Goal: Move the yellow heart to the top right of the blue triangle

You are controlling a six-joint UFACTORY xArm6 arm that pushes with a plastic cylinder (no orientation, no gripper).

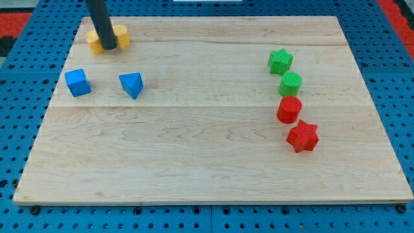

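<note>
The yellow heart (120,37) lies near the board's top left corner, partly hidden behind my rod. My tip (108,47) is at the heart's right side. A second yellow piece (94,44) shows to the right of the rod; I cannot tell whether it is part of the heart or another block. The blue triangle (131,85) lies below and slightly to the right of the heart, about a block's width away. My tip is up and to the left of the triangle.
A blue cube (77,82) lies left of the triangle. At the view's right stand a green star (281,61), a green cylinder (290,83), a red cylinder (289,109) and a red star (303,136) in a column. The wooden board (207,168) is bordered by blue pegboard.
</note>
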